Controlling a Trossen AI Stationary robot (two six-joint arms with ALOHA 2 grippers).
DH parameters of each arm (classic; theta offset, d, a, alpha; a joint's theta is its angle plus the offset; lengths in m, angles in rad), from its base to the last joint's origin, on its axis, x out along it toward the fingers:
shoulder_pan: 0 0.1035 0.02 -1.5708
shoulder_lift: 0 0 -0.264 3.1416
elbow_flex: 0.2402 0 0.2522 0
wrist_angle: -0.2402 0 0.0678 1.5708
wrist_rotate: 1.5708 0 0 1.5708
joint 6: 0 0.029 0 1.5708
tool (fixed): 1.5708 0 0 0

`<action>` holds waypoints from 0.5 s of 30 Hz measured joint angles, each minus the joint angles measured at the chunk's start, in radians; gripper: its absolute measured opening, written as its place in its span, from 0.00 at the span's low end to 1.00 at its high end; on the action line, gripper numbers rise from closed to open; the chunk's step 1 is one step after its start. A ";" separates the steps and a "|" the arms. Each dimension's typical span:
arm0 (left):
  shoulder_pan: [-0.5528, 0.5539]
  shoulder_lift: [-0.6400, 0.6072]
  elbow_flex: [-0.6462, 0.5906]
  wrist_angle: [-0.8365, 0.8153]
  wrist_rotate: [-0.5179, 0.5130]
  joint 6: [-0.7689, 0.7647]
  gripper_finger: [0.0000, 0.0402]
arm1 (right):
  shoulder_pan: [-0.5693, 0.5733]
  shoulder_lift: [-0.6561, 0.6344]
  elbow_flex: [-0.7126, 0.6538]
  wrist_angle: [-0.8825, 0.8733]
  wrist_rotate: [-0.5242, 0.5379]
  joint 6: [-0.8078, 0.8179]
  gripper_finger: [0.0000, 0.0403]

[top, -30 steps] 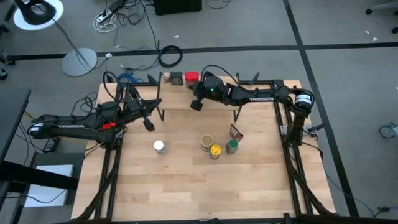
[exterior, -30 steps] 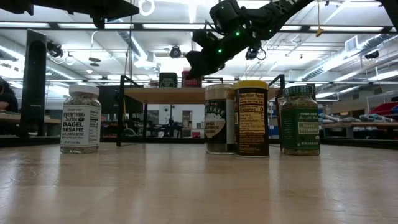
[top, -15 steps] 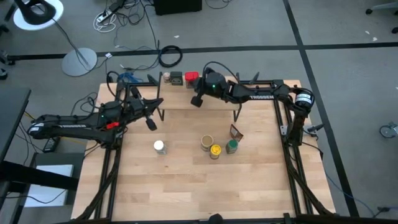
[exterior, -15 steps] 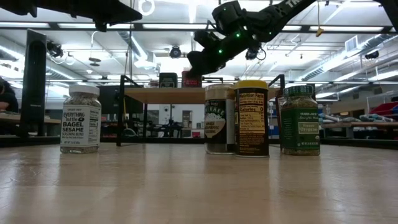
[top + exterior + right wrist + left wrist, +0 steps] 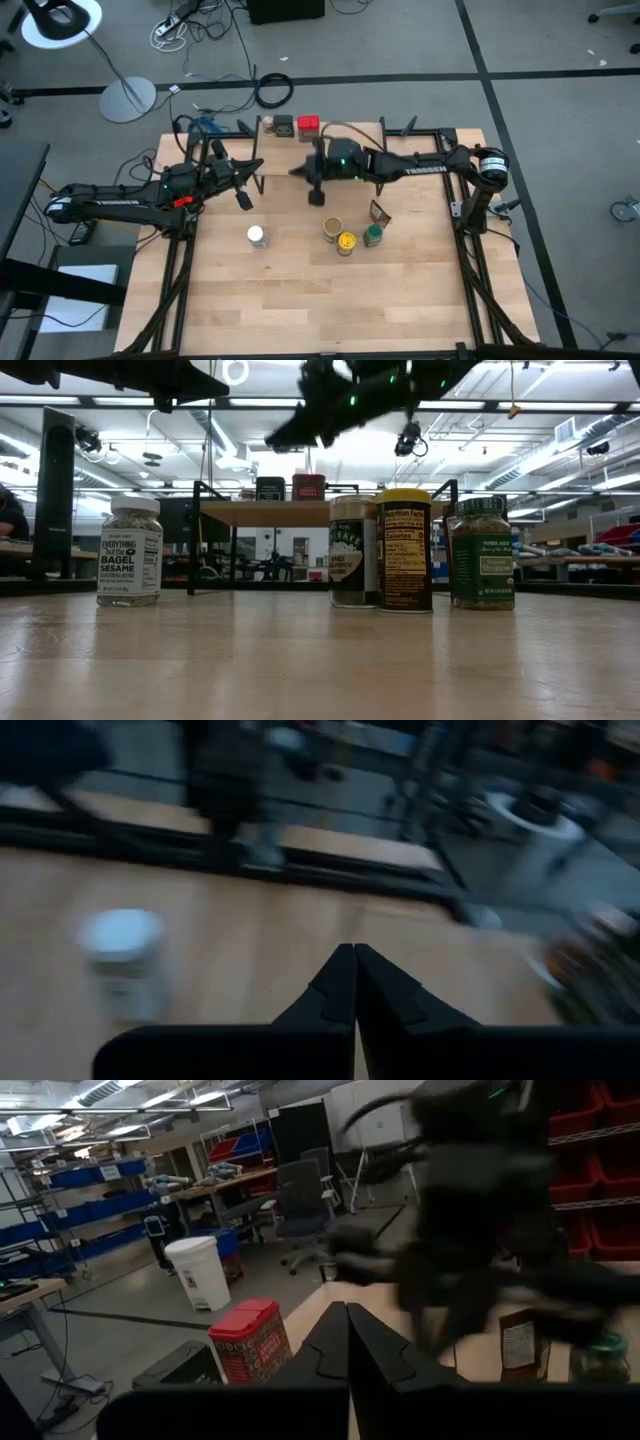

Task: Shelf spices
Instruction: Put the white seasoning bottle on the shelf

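Nearest, three jars [image 5: 346, 236] and the white-lidded jar [image 5: 256, 236] stand on the table [image 5: 300, 300]. Above them both grippers, left [image 5: 241, 201] and right [image 5: 316, 197], are pressed together, empty. Farthest, three tins [image 5: 289, 125] sit on the shelf [image 5: 350, 160].

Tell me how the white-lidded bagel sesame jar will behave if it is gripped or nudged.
The white-lidded jar stands upright on a flat base, so it probably slides before tipping. Its round, clear wall looks smooth, likely slippery to pinch, and once knocked over it would roll. It seems nearly full, so fairly heavy.
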 joint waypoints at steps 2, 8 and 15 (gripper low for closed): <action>0.001 0.000 0.000 -0.003 0.000 0.009 0.00 | 0.047 -0.019 0.000 -0.032 -0.004 -0.036 0.00; 0.001 0.000 0.000 -0.100 0.025 0.049 0.00 | 0.164 -0.090 0.000 -0.227 0.073 -0.037 0.00; 0.001 0.003 0.052 -0.289 0.096 0.055 0.01 | 0.270 -0.149 0.000 -0.341 0.088 0.036 0.02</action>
